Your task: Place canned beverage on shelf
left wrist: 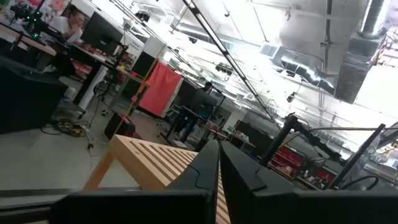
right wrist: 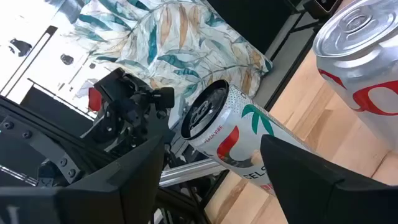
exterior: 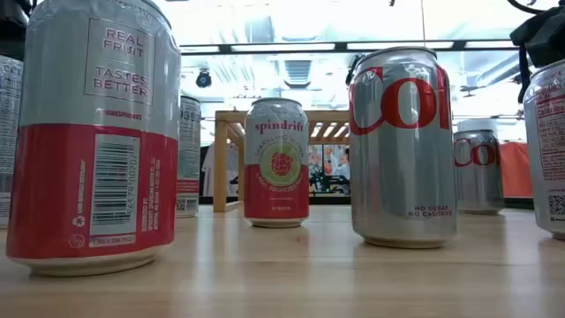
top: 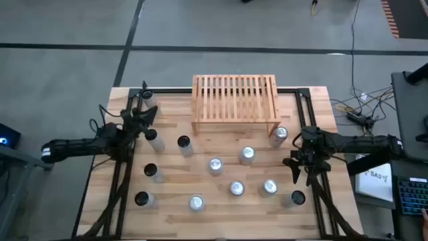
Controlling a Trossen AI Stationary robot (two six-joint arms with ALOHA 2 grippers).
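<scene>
The shelf (top: pixel 235 100), a low rack of light slatted wood, stands at the table's far middle with nothing on top. Several cans stand upright on the tabletop in front of it. My right gripper (top: pixel 299 171) is open at the table's right side. In the right wrist view a white can with a black top (right wrist: pixel 233 134) shows between its fingers (right wrist: pixel 298 168), a little ahead of them. That can (top: pixel 296 197) stands near the table's near right corner. My left gripper (top: pixel 148 114) is shut on nothing near the far left, aimed toward the shelf (left wrist: pixel 161 162).
A silver can with red lettering (right wrist: pixel 360 56) stands close beside the white can. More cans (top: pixel 215 165) fill the table's middle, and two (top: pixel 154 138) stand by my left gripper. In the low view, cans (exterior: pixel 402 146) stand in front of the shelf's leg (exterior: pixel 221 159). A black frame borders the table.
</scene>
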